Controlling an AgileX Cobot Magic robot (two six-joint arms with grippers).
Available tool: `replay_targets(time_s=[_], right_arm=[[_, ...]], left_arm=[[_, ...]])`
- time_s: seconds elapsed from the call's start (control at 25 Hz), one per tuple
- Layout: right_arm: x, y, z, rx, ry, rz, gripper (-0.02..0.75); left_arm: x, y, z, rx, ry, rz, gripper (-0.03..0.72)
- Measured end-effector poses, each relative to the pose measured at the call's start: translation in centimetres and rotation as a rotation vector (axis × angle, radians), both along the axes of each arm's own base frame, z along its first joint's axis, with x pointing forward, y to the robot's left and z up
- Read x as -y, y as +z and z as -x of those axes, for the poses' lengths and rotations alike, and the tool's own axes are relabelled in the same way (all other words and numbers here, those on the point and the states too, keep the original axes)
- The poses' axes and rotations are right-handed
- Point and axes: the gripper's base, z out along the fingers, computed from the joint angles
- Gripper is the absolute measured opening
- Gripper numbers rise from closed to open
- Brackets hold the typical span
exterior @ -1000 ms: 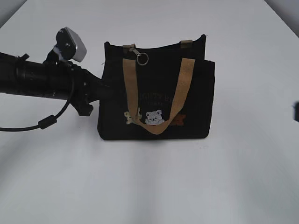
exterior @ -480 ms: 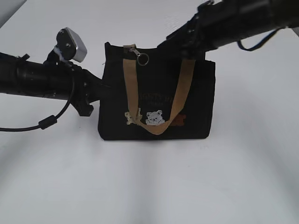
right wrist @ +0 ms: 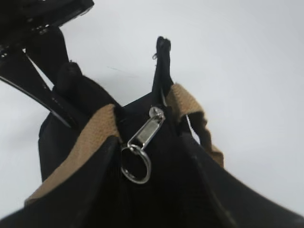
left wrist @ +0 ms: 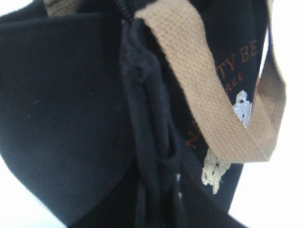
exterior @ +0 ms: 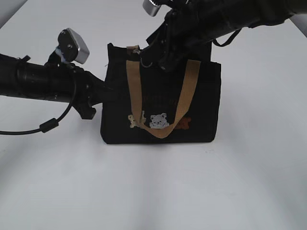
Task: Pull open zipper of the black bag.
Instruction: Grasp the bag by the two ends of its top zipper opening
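The black bag stands upright on the white table, near the middle, its printed front with the bear patches facing the exterior camera. A tan handle loops down over that front and partly covers the faint lettering. The zipper runs along the bag's top edge; its silver ring pull hangs at the top left corner, clear in the right wrist view between the two dark fingers. The right gripper reaches in from the upper right across the bag's top, its jaws spread on either side of the pull and not pinching it; its arm hides the right end of the rear handle and most of the top edge from the exterior camera. The left gripper comes in level from the left and is pressed together at the bag's left side seam, its fingertips hidden against the black fabric, so whether it pinches cloth is unclear.
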Motion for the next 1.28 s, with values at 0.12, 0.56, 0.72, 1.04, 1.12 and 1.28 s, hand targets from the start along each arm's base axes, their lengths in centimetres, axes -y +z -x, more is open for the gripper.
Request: replay_targets(time_s=[0.12, 0.56, 0.72, 1.04, 1.12, 1.28], right_arm=[[-0.5, 0.1, 0.0, 0.033, -0.004, 0.012, 0.319], [-0.6, -0.8, 0.0, -0.001, 0.011, 0.031, 0.047], [0.0, 0.4, 0.4, -0.067, -0.036, -0.03, 0.006], [7.5, 1.9, 0.1, -0.396, -0.258, -0.144, 0.003], [10.4, 1.9, -0.1, -0.499, -0.385, -0.181, 0.003], [11.7, 1.9, 0.1, -0.615, -0.475, -0.227, 0.034]], left_arm=[[0.0, 0.0, 0.0, 0.0, 0.0, 0.0, 0.045], [0.0, 0.0, 0.0, 0.001, 0.0, -0.004, 0.045], [0.0, 0.0, 0.0, 0.0, -0.002, 0.0, 0.045], [0.6, 0.3, 0.2, 0.002, -0.031, 0.029, 0.044], [0.6, 0.3, 0.3, 0.002, -0.032, 0.029, 0.044], [0.7, 0.3, 0.2, 0.003, -0.033, 0.033, 0.043]])
